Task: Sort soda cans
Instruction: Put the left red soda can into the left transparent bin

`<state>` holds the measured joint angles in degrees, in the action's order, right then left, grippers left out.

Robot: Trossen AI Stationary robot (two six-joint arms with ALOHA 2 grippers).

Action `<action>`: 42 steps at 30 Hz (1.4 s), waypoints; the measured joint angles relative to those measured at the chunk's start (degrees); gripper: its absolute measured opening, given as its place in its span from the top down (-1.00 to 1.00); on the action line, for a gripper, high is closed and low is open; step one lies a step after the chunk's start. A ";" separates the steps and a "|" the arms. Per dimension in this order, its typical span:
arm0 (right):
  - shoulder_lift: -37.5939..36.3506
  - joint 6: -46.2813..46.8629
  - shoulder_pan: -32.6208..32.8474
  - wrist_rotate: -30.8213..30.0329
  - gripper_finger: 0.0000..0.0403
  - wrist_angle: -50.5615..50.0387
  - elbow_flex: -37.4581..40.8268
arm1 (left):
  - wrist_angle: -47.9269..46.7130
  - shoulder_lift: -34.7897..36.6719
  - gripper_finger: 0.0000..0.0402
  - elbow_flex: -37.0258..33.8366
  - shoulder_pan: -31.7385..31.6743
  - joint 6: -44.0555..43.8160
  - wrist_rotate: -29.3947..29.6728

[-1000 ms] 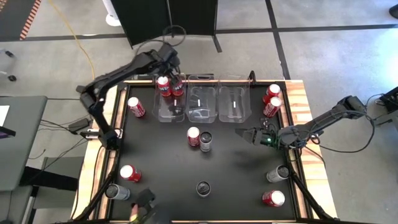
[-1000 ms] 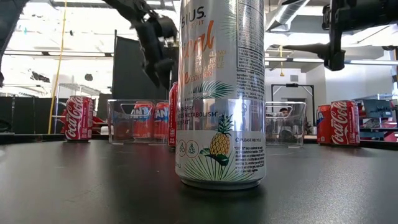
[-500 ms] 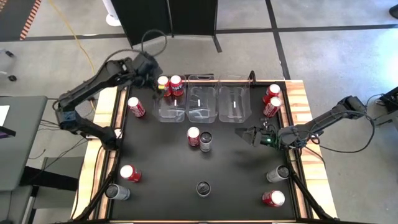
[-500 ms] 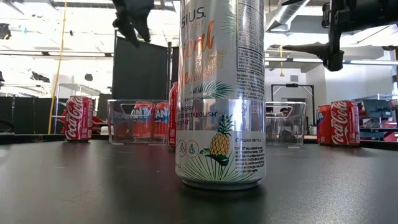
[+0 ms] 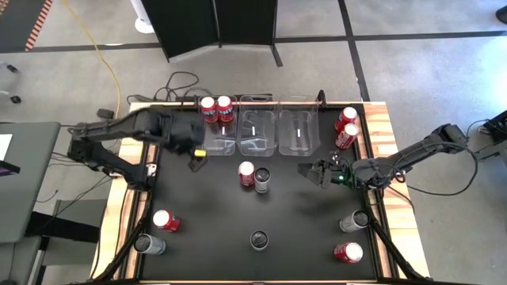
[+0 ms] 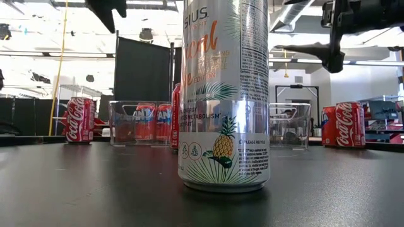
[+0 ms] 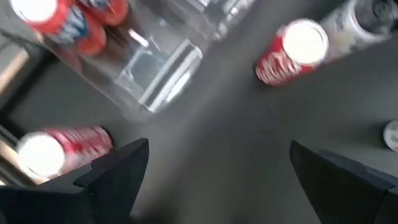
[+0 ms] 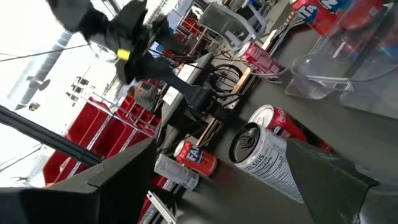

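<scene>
High view: the black table (image 5: 293,229) fills the middle of the floor. At its 12 o'clock edge stand three clear bins (image 5: 257,127) side by side; the bin nearest 11 o'clock holds two red cans (image 5: 216,108) upright at its far end.

The left arm reaches in from 9 o'clock, its left gripper (image 5: 192,149) hovering just beside that bin, over the table. In the left wrist view its fingers (image 7: 118,171) stand wide apart with nothing between them. The right arm comes in from 3 o'clock; the right gripper (image 5: 313,172) hangs right of centre, its two fingers spread and empty in the right wrist view.

Near centre a red can (image 5: 246,173) and a silver can (image 5: 262,179) stand touching. Two more red cans (image 5: 346,127) sit together at 2 o'clock. At 4 o'clock stands a silver can (image 5: 354,221), with a red can (image 5: 348,252) at 5 o'clock. At 6 o'clock stands another silver can (image 5: 258,239), the one that looms large in the low view. At 7 o'clock a red can (image 5: 165,221) and a silver can (image 5: 149,244) sit near each other.
</scene>
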<state>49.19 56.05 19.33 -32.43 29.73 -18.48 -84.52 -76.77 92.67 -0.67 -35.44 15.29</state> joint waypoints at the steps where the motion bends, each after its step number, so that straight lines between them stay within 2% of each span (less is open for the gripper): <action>1: 0.00 -0.04 -0.01 0.05 -0.85 -0.17 0.00 | -0.60 0.02 -0.91 -0.66 2.17 -2.85 0.06; 9: 0.00 -0.17 -0.03 2.46 -0.85 -1.62 0.00 | -5.58 1.20 -0.91 -7.56 20.40 -31.44 -0.29; 13: 0.00 -0.20 -0.85 2.69 -0.85 -2.17 0.00 | -5.50 1.20 -0.91 -10.16 26.68 -43.97 -5.64; 18: 0.00 -0.19 -2.95 5.29 -0.85 -2.61 0.00 | -5.54 1.01 -0.91 -13.42 33.54 -53.93 -11.00; 24: 0.00 -0.16 -4.74 8.34 -0.85 -2.61 0.00 | -5.24 0.98 -0.91 -16.92 40.91 -61.86 -12.54; 31: 0.00 -0.02 -5.25 8.68 -0.85 -2.62 0.00 | -0.47 1.09 -0.91 -21.59 45.75 -67.72 -12.59; 42: 0.00 0.89 -4.37 8.74 -0.85 -2.60 0.00 | 7.55 1.71 -0.98 -30.20 48.25 -70.51 -15.60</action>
<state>49.19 56.95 14.96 -23.68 27.14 -18.48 -76.97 -75.06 62.47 47.57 -105.94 -0.32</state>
